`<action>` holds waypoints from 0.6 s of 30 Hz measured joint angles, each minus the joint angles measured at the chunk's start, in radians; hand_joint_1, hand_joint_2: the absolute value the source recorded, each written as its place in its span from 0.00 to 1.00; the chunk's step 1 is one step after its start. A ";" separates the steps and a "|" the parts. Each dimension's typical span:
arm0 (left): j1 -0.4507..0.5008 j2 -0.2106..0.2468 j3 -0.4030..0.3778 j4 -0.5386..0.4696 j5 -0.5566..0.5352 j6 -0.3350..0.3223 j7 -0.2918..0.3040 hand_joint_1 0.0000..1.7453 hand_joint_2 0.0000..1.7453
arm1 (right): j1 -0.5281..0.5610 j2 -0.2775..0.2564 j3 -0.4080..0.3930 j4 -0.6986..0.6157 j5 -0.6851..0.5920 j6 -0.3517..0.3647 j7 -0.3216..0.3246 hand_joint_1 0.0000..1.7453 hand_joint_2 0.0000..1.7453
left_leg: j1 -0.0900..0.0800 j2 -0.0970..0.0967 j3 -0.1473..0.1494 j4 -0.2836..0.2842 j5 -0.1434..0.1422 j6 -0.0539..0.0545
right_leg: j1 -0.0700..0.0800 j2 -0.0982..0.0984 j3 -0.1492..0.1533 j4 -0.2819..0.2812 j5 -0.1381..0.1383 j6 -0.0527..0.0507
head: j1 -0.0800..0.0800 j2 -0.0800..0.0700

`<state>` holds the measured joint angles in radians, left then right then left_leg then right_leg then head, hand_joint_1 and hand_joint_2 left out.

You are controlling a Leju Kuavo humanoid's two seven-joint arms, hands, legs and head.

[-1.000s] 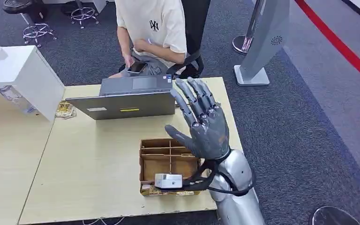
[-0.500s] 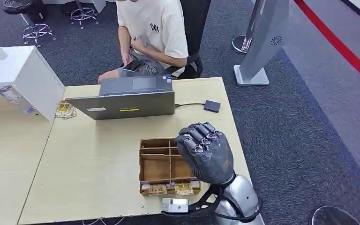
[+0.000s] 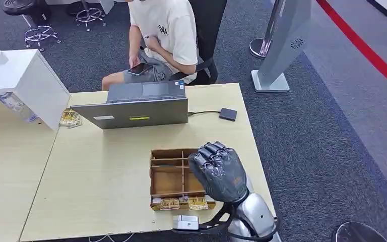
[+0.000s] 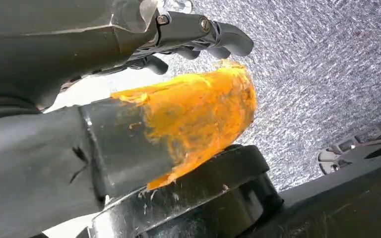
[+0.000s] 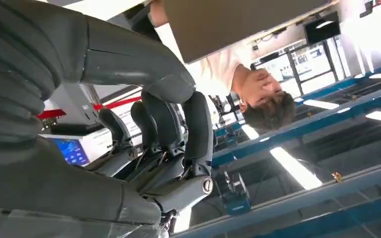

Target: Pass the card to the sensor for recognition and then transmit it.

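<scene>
1. right hand, dark grey with a silver forearm, is raised above the right end of the wooden divided tray, back of the hand toward the head camera, fingers curled down into a fist. the right wrist view shows the same hand with its fingers bent inward and nothing between them.
2. left hand appears in the left wrist view over grey carpet, its dark fingers slightly curved and apart, with nothing visible in them; an orange-smeared dark part lies close before the lens.
3. cards: small yellowish printed cards lie in a row in the near compartment of the wooden tray, just in front of the right hand's wrist. i cannot tell whether the hand touches any of them.
4. flat dark square sensor pad sits on the far right part of the pale wooden table, joined by a thin cable to the open grey laptop; it lies well apart from the tray.
5. small white box-shaped module hangs at the right wrist by the table's near edge.
6. person in a cream t-shirt sits on a dark chair behind the laptop, holding a phone on the lap.
7. more yellowish cards lie on the table left of the laptop, beside a white box.
</scene>
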<state>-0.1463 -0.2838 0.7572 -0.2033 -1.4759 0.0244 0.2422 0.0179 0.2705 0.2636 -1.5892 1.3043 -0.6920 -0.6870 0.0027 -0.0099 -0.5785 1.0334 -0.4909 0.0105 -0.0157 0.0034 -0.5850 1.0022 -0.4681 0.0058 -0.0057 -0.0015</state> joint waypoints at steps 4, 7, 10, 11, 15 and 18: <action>0.000 0.000 0.000 0.000 0.000 0.000 0.000 0.00 0.00 | 0.000 0.000 0.000 0.009 0.001 0.000 0.001 0.46 1.00 | 0.000 0.000 0.000 0.000 0.000 0.000 | 0.000 0.000 0.000 0.000 0.000 0.000 | 0.000 0.000; 0.000 0.000 0.000 0.000 -0.006 -0.003 0.000 0.00 0.00 | -0.002 -0.001 0.006 0.026 0.025 0.000 0.047 0.45 1.00 | 0.000 0.000 0.000 0.000 0.000 0.000 | 0.000 0.000 0.000 0.000 0.000 0.000 | 0.000 0.000; -0.001 0.000 0.000 0.000 -0.006 -0.003 0.002 0.00 0.00 | -0.005 -0.011 0.028 0.046 0.047 0.000 0.110 0.49 1.00 | 0.000 0.000 0.000 0.000 0.000 0.000 | 0.000 0.000 0.000 0.000 0.000 0.000 | 0.000 0.000; -0.001 0.000 0.000 0.000 -0.006 -0.003 0.003 0.00 0.00 | -0.005 -0.011 0.033 0.055 0.060 0.000 0.113 0.50 1.00 | 0.000 0.000 0.000 0.000 0.000 0.000 | 0.000 0.000 0.000 0.000 0.000 0.000 | 0.000 0.000; -0.002 0.000 0.000 0.000 -0.004 -0.004 0.005 0.00 0.00 | 0.001 -0.016 0.038 0.092 0.093 0.000 0.143 0.37 1.00 | 0.000 0.000 0.000 0.000 0.000 0.000 | 0.000 0.000 0.000 0.000 0.000 0.000 | 0.000 0.000; -0.003 0.002 0.000 0.000 -0.007 -0.005 0.006 0.00 0.00 | 0.007 -0.018 0.038 0.115 0.108 0.000 0.168 0.37 1.00 | 0.000 0.000 0.000 0.000 0.000 0.000 | 0.000 0.000 0.000 0.000 0.000 0.000 | 0.000 0.000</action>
<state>-0.1488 -0.2823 0.7572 -0.2033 -1.4828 0.0191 0.2483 0.0247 0.2525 0.3017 -1.4740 1.4122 -0.6924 -0.5192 0.0028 -0.0100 -0.5787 1.0333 -0.4909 0.0105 -0.0157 0.0034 -0.5850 1.0022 -0.4681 0.0057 -0.0057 -0.0015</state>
